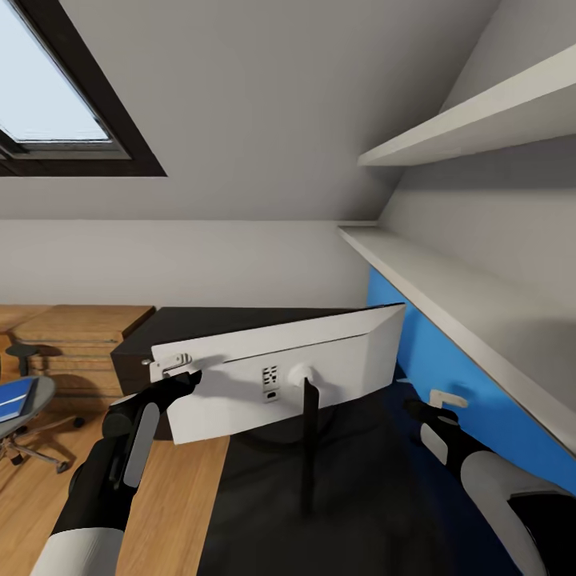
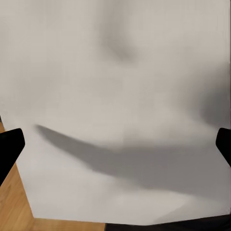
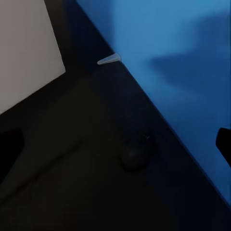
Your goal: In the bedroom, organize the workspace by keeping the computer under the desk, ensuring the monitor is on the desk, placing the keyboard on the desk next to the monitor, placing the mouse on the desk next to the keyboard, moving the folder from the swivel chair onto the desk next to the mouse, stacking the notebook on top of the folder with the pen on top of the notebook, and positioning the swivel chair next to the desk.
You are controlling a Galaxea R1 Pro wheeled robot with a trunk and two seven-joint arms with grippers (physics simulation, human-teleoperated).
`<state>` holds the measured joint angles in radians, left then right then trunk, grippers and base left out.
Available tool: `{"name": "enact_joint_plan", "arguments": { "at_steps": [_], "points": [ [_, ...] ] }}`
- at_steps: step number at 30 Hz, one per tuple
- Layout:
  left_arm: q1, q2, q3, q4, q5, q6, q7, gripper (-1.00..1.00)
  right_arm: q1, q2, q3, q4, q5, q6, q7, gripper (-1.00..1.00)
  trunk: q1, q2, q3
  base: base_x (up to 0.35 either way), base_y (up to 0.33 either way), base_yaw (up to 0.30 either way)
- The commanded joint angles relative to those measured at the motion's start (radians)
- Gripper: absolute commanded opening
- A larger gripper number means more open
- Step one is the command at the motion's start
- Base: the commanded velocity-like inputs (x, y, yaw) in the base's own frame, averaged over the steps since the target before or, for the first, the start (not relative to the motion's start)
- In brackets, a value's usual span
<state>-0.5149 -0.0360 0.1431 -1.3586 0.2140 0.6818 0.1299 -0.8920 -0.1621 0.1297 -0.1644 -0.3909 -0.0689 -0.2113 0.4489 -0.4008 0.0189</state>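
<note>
White-backed monitor (image 1: pixel 240 376) (black stem); black desk (image 1: pixel 384 512)

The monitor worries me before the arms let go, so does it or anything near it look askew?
Yes. The monitor hangs tilted over the black desk, its pale back facing the camera and its left end lower than its right. The left gripper is at that low end. The stem slants down to the desk. The mouse lies near the blue wall.

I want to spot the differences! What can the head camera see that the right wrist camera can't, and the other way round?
Head view alone: the window, the wall shelves, the swivel chair with something blue on its seat, and the left end effector at the monitor's edge. Right wrist view alone: the small dark mouse lying on the desk. Both share: the monitor's pale back, the black desk and the blue wall panel.
</note>
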Motion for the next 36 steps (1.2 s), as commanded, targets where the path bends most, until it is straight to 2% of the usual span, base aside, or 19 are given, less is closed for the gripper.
{"name": "enact_joint_plan", "arguments": {
  "at_steps": [1,16,17,20,36],
  "points": [
    [0.0,-0.001,0.001,-0.001,0.011,0.004,0.007,1.0,-0.064,0.0,0.021,0.0,-0.011,-0.003,-0.003,1.0,0.001,0.001,0.0,0.055,0.0,0.0],
    [0.0,-0.001,0.001,-0.001,0.011,0.004,0.007,1.0,-0.064,0.0,0.021,0.0,-0.011,-0.003,-0.003,1.0,0.001,0.001,0.0,0.007,0.0,0.0],
    [0.002,-0.007,0.004,0.004,0.011,0.0,0.011,1.0,0.0,0.006,0.021,-0.002,-0.009,-0.009,-0.006,1.0,0.001,0.001,0.0,0.0,0.0,0.0],
    [0.002,-0.011,0.005,0.004,0.011,0.0,0.011,1.0,-0.003,0.008,-0.009,-0.003,-0.009,-0.026,-0.006,1.0,0.001,0.001,0.0,0.0,0.0,0.0],
    [0.003,-0.007,0.007,-0.005,0.018,0.004,0.009,1.0,-0.002,0.007,-0.004,-0.003,-0.009,-0.083,-0.008,1.0,0.001,0.001,0.0,0.0,0.0,0.0]
  ]
}}
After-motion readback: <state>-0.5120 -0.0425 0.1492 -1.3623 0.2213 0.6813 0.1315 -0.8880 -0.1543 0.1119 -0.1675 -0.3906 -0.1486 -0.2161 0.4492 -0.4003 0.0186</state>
